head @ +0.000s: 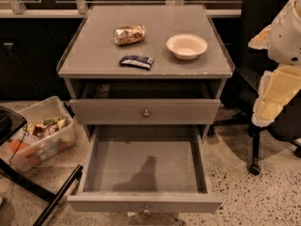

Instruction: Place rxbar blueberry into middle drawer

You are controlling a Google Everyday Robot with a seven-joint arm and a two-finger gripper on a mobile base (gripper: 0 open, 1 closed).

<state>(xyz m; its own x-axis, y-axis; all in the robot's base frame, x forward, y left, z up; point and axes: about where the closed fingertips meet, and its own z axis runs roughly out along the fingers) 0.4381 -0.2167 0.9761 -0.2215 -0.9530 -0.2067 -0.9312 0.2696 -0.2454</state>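
Camera view: blue bar (136, 61) flat on the cabinet top (94, 51), near the front edge.
We note the middle drawer (143, 202) pulled wide open below it; gold snack packet (129, 34) just behind the bar, white bowl (186, 46) nearby. Gripper (275, 95) at frame's right edge, well apart from the bar; its state we cannot tell.

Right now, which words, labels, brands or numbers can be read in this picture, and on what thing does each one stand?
No text can be read.
rxbar blueberry: white patches, print blurred.
snack packet: print blurred.
packets in the bin: too small.
bowl, middle drawer: no marks.
hand: in view at the right edge, unmarked.
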